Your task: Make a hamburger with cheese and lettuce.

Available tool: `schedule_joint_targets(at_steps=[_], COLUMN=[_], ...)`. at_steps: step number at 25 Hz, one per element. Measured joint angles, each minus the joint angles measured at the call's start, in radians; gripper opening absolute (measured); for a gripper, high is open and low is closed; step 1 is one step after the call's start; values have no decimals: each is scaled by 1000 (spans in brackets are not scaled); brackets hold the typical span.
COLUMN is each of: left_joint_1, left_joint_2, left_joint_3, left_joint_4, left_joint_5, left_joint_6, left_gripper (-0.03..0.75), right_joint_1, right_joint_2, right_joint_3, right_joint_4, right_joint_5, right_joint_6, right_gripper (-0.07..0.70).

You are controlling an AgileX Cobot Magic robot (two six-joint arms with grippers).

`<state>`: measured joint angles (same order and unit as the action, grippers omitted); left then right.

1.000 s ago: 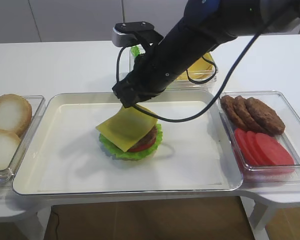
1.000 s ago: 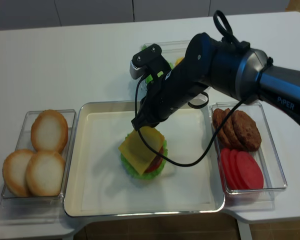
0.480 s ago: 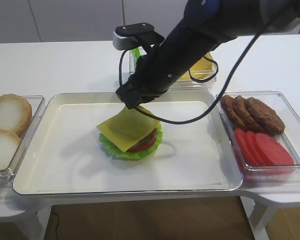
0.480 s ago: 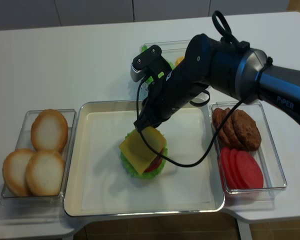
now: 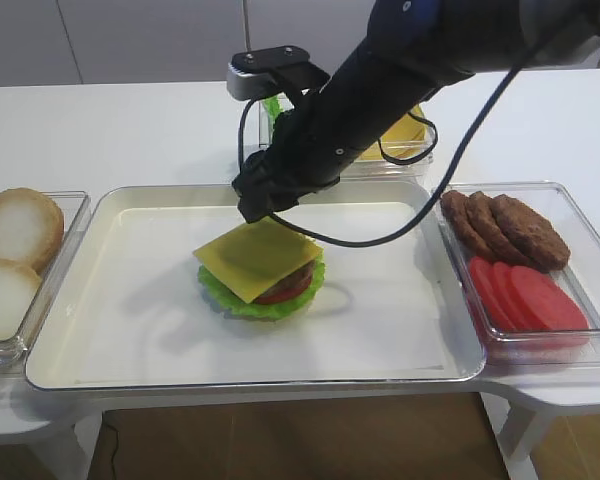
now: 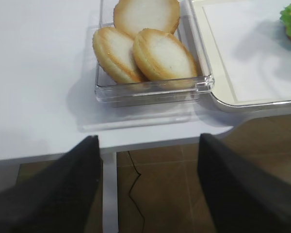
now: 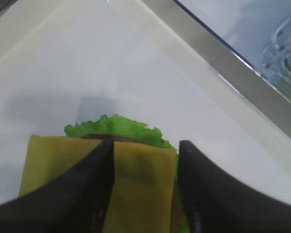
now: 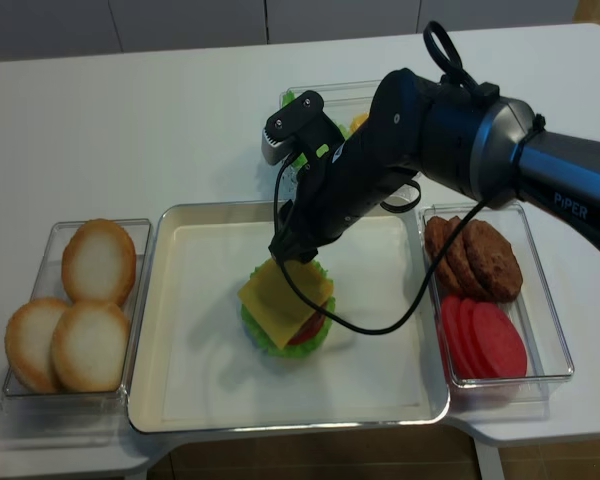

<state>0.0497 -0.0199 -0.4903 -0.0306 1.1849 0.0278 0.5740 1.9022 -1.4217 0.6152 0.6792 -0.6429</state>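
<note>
Right jaws apart just above the cheese point(image 7: 136, 187), flat on the hamburger point(image 5: 263, 282).

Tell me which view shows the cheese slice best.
The first exterior high view: the cheese lies whole and flat on the hamburger, all edges visible. The realsense view shows it smaller, its far corner at the right gripper. The right wrist view crops it behind the jaws. The left wrist view catches only a corner.
</note>
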Motion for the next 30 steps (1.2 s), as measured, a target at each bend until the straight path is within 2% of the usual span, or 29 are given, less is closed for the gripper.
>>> schedule_joint_targets(at_steps=[3, 5, 9, 15, 19, 22, 27, 30], left_joint_1=[0, 0, 0, 0, 0, 0, 0, 0], left_joint_2=[0, 0, 0, 0, 0, 0, 0, 0], left_joint_3=[0, 0, 0, 0, 0, 0, 0, 0], left_joint_4=[0, 0, 0, 0, 0, 0, 0, 0], left_joint_5=[0, 0, 0, 0, 0, 0, 0, 0], left_joint_6=[0, 0, 0, 0, 0, 0, 0, 0], left_gripper=[468, 468, 468, 468, 468, 468, 468, 468], right_joint_1=[0, 0, 0, 0, -2, -21, -139, -231], right_joint_2=[0, 0, -5, -80, -142, -176, -186, -190], right_joint_3=[0, 0, 0, 0, 0, 0, 0, 0], right_joint_4=[-11, -20, -85, -323, -429, -468, -481, -481], right_joint_5=[-12, -10, -1, 46, 121, 197, 350, 413], right_joint_6=[23, 31, 117, 389, 490, 514, 521, 528], right_gripper=[447, 490, 511, 503, 500, 499, 497, 475])
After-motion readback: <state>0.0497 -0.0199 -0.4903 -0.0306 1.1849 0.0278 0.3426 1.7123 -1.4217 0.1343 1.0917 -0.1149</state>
